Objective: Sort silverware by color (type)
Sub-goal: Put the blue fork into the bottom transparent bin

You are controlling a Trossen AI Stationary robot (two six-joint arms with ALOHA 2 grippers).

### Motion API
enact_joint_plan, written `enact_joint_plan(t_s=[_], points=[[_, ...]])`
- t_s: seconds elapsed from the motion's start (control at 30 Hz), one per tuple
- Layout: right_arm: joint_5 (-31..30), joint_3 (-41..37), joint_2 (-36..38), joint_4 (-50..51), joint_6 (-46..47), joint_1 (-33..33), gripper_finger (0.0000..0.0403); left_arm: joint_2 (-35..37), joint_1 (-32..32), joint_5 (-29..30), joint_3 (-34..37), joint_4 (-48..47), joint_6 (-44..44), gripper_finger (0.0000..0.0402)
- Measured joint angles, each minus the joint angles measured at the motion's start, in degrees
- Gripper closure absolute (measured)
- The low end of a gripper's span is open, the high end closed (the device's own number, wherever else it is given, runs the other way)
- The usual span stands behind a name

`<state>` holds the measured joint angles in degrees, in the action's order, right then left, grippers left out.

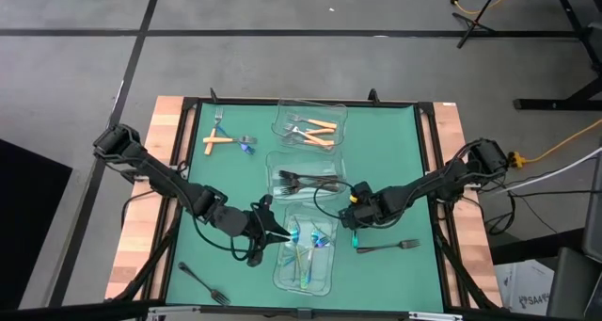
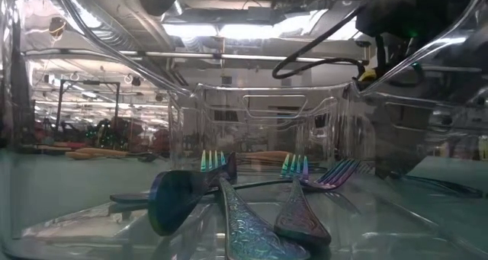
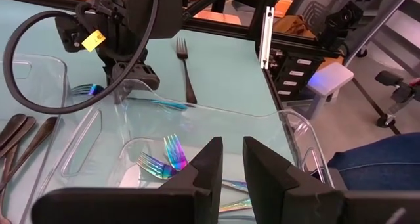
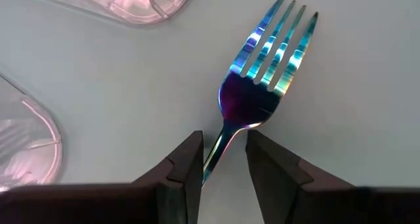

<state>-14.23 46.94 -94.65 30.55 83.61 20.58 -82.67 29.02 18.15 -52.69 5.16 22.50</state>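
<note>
While the table sits framed from above: three clear containers run down the middle of the green mat.
Right gripper: down low beside the nearest container, fingers spread a little on either side of the handle of an iridescent fork lying on the mat; whether the pads touch the handle, I cannot tell.
Left gripper: at the opposite edge of that same container, fingers slightly apart, nothing between them.
Nearest container: iridescent forks lie inside, overlapping one another.
Middle container: dark forks inside.
Far container: orange-handled forks inside.
Loose on the mat: a dark fork near the right gripper, another dark fork at the near left corner, and orange-handled pieces with a small blue piece at the far left.
</note>
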Motion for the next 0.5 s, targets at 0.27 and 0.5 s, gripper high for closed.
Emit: enact_joint_plan(t_s=[0.27, 0.5], points=[[-0.8, -0.04, -0.07, 0.19, 0.07, 0.02, 0.0288, 0.0, -0.02, 0.53, 0.0, -0.02, 0.0, 0.0347], [-0.6, -0.13, -0.11, -0.33, 0.02, 0.02, 0.0288, 0.0, -0.02, 0.55, 0.0, -0.02, 0.0, 0.0347]])
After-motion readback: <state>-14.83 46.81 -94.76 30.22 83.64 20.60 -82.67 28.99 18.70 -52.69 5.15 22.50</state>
